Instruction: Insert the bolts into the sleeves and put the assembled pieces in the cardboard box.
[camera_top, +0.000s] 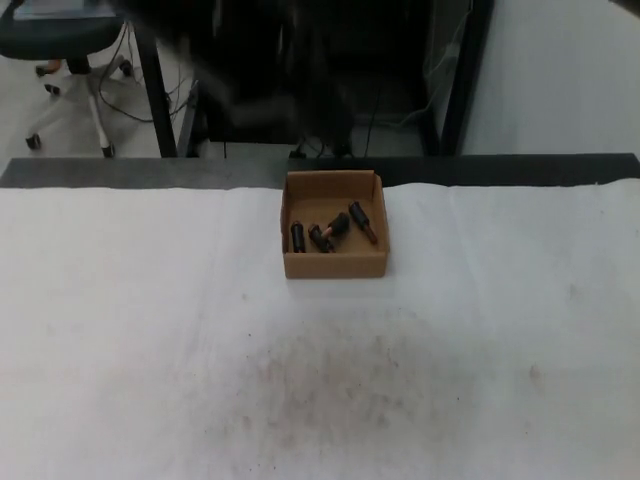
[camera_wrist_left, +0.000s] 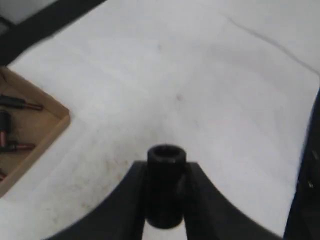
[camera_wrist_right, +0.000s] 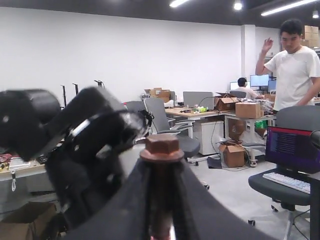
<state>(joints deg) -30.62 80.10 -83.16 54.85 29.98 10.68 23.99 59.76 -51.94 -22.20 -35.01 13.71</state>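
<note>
**Sleeve and bolt gripped, four pieces boxed**

The left jaws are clamped on a black sleeve (camera_wrist_left: 166, 200), its open end past the tips, above the white-covered desk (camera_top: 150, 330) and near a corner of the cardboard box (camera_top: 334, 265). The right jaws are clamped on a copper-coloured hex-head bolt (camera_wrist_right: 161, 146), head outward. The box sits far-centre on the desk, holding four assembled pieces (camera_top: 325, 232).
</note>
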